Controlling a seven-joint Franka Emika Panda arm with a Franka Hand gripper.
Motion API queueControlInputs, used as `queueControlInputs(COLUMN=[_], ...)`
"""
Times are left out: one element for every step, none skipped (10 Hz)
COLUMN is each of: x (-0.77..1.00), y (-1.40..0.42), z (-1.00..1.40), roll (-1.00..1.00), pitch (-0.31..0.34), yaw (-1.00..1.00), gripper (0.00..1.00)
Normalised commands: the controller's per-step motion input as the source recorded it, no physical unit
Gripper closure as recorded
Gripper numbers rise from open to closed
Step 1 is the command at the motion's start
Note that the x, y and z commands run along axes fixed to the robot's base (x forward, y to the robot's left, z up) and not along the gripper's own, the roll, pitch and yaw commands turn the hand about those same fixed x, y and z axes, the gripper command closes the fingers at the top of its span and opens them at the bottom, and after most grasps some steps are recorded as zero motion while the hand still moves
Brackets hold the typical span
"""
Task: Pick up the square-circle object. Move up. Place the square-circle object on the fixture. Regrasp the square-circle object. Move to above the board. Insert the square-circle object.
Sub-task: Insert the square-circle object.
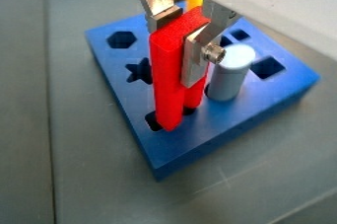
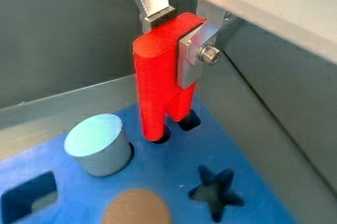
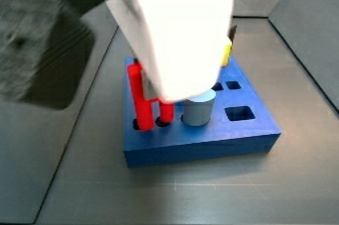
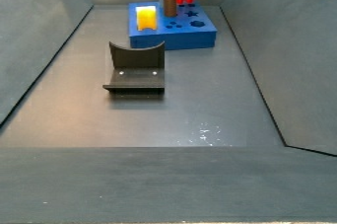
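Item, as I see it from my station: two-finger gripper with flat silver plates, over the large blue square board with shaped cut-outs, jaws clamped on the bright red flat square-circle object.

Item: that red piece stands upright, its two short prongs just above two holes of the board in both wrist views.

Item: pale grey cylinder, upright on the board, just beside the red piece.

Item: dark L-shaped fixture on the grey floor, near the board, bare.

Item: yellow block, on the board.
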Motion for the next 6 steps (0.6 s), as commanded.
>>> queueControlInputs(x=[0.0,0.05,-0.35,-0.4,-0.33,-0.27], y=[0.0,0.16,0.01,0.0,0.0,0.0], z=[0.0,0.0,-0.05,0.0,0.33,0.5], roll=[0.01,-0.08,-0.07,0.0,-0.07,-0.15], pitch=[0.0,0.024,0.0,-0.011,-0.091,-0.147], yaw=[0.0,-0.17,-0.63,-0.76,-0.74,-0.7], gripper=[1.0,1.0,1.0,1.0,1.0,1.0])
